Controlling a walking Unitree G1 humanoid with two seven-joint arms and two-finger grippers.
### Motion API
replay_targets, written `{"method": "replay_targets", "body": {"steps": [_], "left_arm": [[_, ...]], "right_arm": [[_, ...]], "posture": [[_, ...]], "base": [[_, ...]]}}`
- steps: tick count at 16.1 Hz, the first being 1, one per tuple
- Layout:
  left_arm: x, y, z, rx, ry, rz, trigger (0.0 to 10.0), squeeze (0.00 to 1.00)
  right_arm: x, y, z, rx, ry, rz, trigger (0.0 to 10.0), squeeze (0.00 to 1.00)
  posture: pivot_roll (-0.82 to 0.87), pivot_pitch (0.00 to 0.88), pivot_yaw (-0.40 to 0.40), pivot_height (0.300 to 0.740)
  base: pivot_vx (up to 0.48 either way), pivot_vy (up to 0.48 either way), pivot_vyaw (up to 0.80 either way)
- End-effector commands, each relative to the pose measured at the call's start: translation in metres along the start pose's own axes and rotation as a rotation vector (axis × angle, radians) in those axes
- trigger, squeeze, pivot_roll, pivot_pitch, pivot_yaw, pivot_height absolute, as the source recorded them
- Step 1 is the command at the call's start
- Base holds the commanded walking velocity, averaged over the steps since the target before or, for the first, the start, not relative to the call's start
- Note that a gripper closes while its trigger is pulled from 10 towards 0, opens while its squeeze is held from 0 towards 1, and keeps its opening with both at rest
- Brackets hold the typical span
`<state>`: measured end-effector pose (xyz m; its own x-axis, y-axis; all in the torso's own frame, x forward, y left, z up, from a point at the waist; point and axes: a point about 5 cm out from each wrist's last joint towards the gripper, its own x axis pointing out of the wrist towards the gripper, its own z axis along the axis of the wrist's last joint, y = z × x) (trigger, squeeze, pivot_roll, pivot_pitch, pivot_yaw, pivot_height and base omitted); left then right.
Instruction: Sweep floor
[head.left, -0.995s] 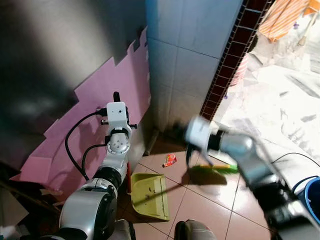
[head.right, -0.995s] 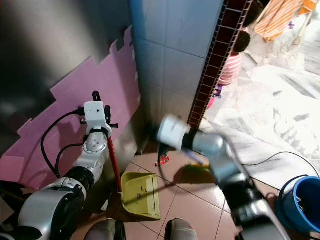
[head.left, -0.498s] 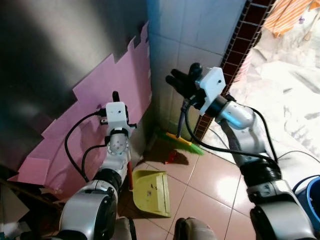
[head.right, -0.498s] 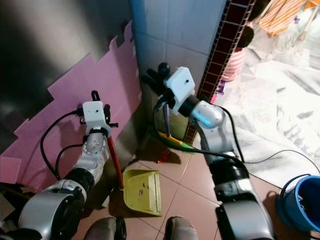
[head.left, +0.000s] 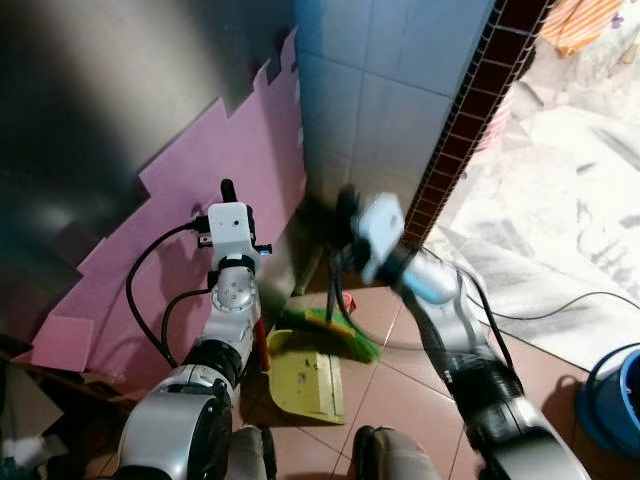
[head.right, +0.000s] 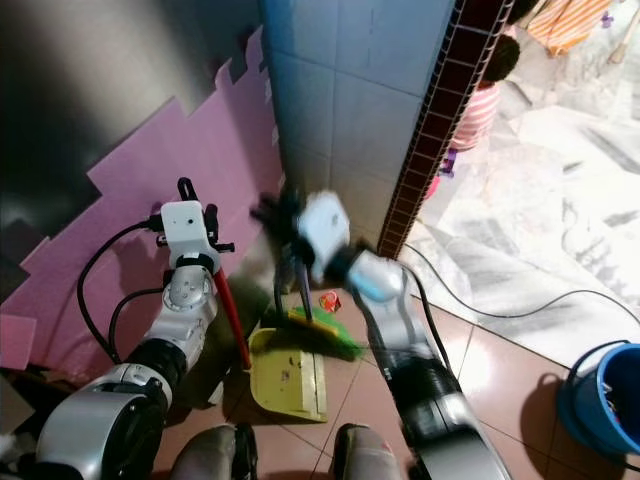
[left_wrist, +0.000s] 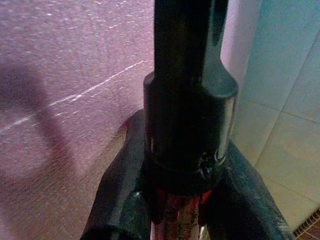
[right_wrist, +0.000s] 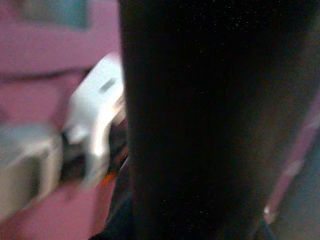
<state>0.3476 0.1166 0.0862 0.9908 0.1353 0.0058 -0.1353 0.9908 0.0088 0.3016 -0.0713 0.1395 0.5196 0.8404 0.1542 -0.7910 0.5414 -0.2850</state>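
Note:
A yellow-green dustpan (head.left: 305, 375) rests on the tiled floor, its red pole (head.right: 232, 315) rising to a black cap (left_wrist: 187, 110). My left gripper (head.left: 232, 215) is shut on that pole just under the cap, close to the pink wall. My right gripper (head.left: 350, 225), blurred by motion, is shut on a broom's dark handle (head.right: 298, 275). The green broom head (head.left: 340, 335) lies at the dustpan's mouth. A small red piece of litter (head.left: 347, 300) sits on the floor just beyond the broom head, near the wall corner.
Pink foam mats (head.left: 200, 190) lean on the dark wall to the left, and a tiled wall (head.left: 400, 100) forms the corner ahead. A blue bucket (head.right: 600, 400) stands at the right. A black cable (head.right: 520, 315) crosses the floor. A person in stripes (head.right: 475, 110) is behind the dark-tiled wall edge.
My right arm has swung the broom away from the wall corner, bringing its green head to the dustpan's mouth. The left arm and dustpan have stayed in place.

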Motion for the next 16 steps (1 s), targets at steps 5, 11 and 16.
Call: {"method": "replay_targets", "body": {"steps": [5, 11, 16], "left_arm": [[-0.010, 0.001, -0.024, 0.046, 0.117, -0.011, 10.0, 0.00], [-0.003, 0.007, -0.009, 0.038, 0.039, -0.016, 10.0, 0.00], [0.004, 0.016, 0.003, 0.061, -0.021, -0.024, 10.0, 0.00]], "right_arm": [[-0.041, 0.008, 0.000, -0.018, 0.131, 0.145, 10.0, 0.00], [-0.116, 0.025, 0.013, 0.034, 0.391, 0.341, 10.0, 0.00], [-0.093, 0.006, 0.038, 0.082, 0.257, 0.214, 10.0, 0.00]], "posture": [[-0.07, 0.203, 0.036, 0.740], [-0.13, 0.177, 0.029, 0.740], [-0.12, 0.150, 0.035, 0.740]], "base": [[0.000, 0.000, 0.00], [0.000, 0.000, 0.00], [0.000, 0.000, 0.00]]}}
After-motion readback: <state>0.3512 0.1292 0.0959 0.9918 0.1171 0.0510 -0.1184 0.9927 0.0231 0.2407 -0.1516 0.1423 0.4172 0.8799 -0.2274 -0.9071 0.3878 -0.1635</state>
